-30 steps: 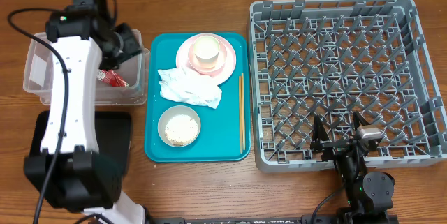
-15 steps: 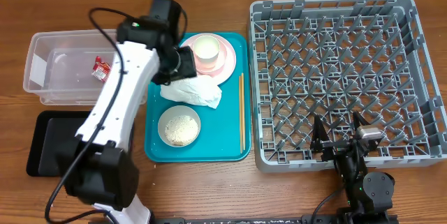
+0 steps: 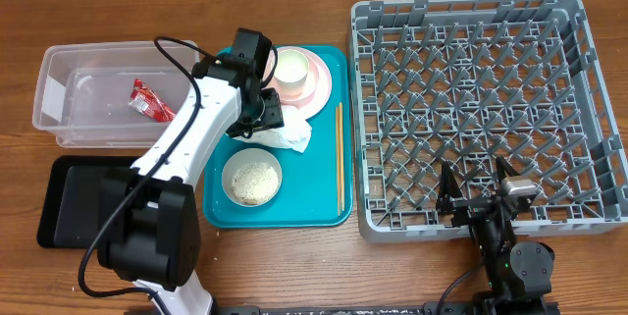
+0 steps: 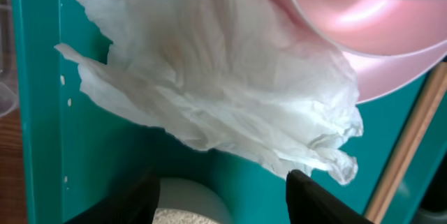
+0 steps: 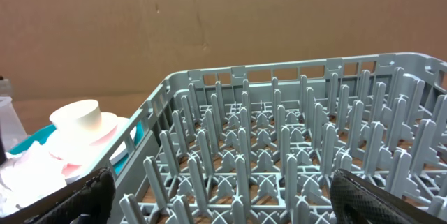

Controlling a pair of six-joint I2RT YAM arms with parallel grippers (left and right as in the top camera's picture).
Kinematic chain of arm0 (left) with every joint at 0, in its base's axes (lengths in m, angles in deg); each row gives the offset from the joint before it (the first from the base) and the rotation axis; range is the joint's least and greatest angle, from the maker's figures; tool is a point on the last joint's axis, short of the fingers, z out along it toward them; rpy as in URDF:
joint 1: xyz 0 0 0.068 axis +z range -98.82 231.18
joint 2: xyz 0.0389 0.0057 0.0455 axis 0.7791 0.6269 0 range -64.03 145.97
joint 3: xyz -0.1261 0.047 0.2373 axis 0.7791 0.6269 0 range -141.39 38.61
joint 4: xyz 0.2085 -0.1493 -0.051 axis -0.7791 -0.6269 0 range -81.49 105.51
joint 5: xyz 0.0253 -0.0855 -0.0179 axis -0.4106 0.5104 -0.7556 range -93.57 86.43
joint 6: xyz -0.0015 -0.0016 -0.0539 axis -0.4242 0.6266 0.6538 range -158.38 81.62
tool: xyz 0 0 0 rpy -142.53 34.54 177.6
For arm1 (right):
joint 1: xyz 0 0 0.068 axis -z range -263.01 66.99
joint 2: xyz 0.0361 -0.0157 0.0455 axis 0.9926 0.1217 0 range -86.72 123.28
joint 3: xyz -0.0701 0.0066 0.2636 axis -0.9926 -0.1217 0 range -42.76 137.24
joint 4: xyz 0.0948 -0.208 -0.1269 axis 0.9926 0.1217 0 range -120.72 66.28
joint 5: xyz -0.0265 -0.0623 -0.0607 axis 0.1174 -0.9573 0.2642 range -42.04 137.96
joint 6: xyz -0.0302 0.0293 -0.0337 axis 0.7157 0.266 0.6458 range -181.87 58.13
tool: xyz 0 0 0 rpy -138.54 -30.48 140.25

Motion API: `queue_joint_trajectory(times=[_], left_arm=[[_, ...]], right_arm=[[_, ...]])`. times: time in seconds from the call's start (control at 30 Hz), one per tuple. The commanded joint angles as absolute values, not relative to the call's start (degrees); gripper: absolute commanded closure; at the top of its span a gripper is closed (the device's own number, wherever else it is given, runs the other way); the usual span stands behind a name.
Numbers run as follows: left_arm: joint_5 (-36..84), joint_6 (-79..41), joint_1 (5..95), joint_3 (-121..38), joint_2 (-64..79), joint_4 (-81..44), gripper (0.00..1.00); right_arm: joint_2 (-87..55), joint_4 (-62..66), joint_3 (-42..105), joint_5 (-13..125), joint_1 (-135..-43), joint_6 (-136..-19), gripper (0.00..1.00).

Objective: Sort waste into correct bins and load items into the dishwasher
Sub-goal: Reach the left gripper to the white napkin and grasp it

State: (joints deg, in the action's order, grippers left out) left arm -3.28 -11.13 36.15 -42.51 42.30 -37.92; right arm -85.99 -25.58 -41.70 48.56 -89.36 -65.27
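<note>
The crumpled white napkin (image 3: pixel 287 135) lies on the teal tray beside the pink plate (image 3: pixel 320 95), which carries the cream cup (image 3: pixel 291 70). My left gripper (image 3: pixel 257 117) hovers over the napkin's left side, open with nothing between its fingers. The left wrist view shows the napkin (image 4: pixel 223 91) close up, the plate rim (image 4: pixel 377 49) and the bowl (image 4: pixel 202 199) below. The bowl of rice (image 3: pixel 252 178) and the chopsticks (image 3: pixel 340 158) rest on the tray. The red sauce packet (image 3: pixel 150 101) lies in the clear tub (image 3: pixel 59 109). My right gripper (image 3: pixel 478 197) stands open at the grey dish rack's (image 3: pixel 481 109) front edge.
The black tray (image 3: pixel 69 202) sits in front of the clear tub at the left. The teal serving tray (image 3: pixel 221 89) lies between the tub and the rack. The rack's upright pegs (image 5: pixel 279 147) fill the right wrist view.
My left arm has swung right from the clear tub to above the napkin on the teal tray. The red packet now lies in the tub. The right arm has not moved.
</note>
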Motion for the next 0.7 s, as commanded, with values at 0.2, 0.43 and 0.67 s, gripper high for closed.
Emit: queue_joint_trajectory(times=[0.2,0.43,0.67], left_arm=[[-10.4,-7.9,36.2,-35.2,42.8,-29.3,0.36],[-11.3,-7.9,36.2,-31.5,42.8,-23.8,0.32],[-11.3,-7.5,36.2,-30.4,42.8,-23.4,0.37]], right_arm=[[-86.6,-25.9,-42.3,48.0,-88.9,-65.6,0.00],[-86.6,-25.9,-42.3,48.0,-88.9,-65.6,0.00],[-86.6,-25.9,-42.3,48.0,-88.9,-65.6,0.00]])
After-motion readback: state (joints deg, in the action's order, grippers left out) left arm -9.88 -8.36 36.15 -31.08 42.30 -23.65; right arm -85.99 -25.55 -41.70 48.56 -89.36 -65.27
